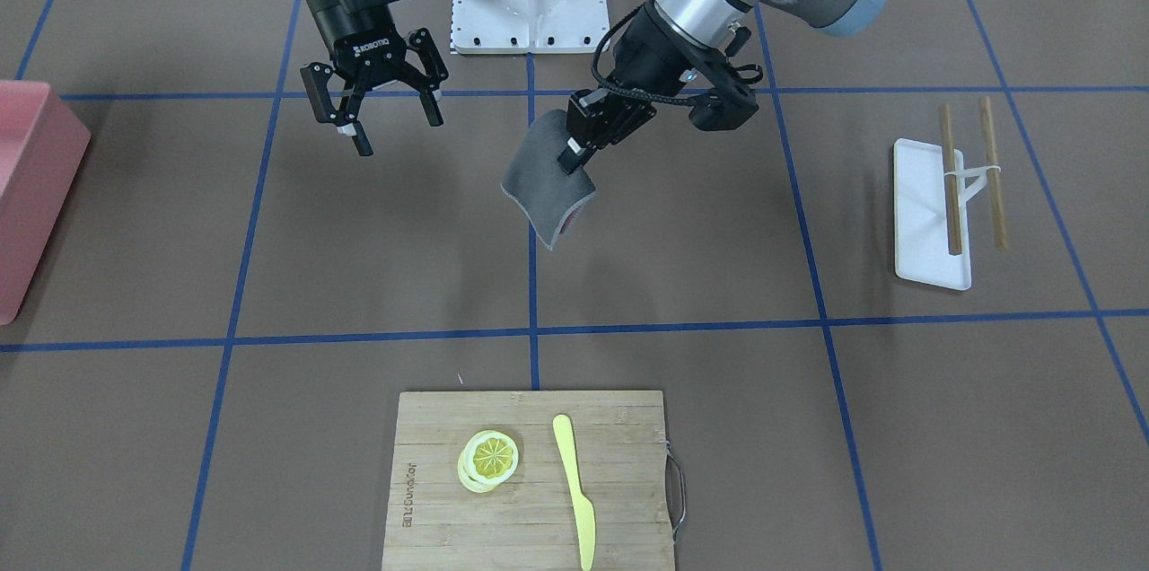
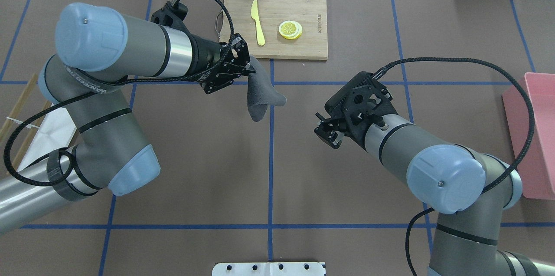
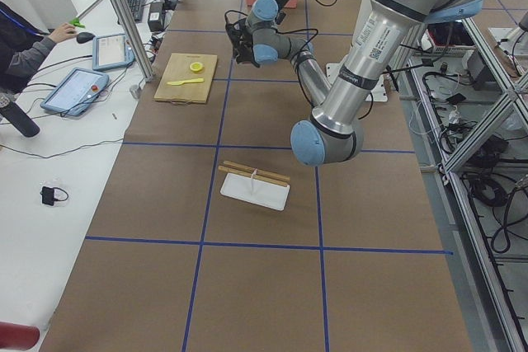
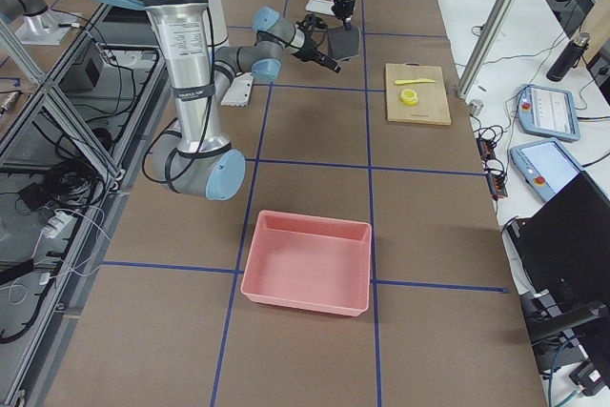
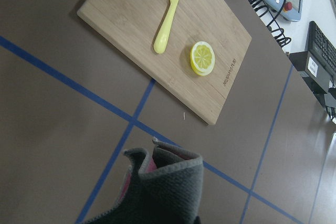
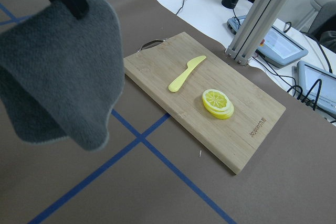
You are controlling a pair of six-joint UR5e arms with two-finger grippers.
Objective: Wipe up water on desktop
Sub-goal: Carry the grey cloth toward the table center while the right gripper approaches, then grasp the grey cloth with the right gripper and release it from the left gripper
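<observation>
The desktop (image 1: 359,239) is a brown surface with blue tape lines; I see no water on it. My left gripper (image 1: 572,160) is shut on the top edge of a grey cloth (image 1: 543,185) with a pink underside, which hangs folded above the middle blue line. The cloth also shows in the overhead view (image 2: 258,100), the left wrist view (image 5: 163,192) and the right wrist view (image 6: 58,72). My right gripper (image 1: 399,131) is open and empty, hovering above the desktop to the side of the cloth, apart from it.
A bamboo cutting board (image 1: 449,508) with lemon slices (image 1: 489,459) and a yellow knife (image 1: 574,490) lies at the far edge. A white tray (image 1: 925,230) with chopsticks (image 1: 950,180) is on my left, a pink bin (image 1: 31,194) on my right.
</observation>
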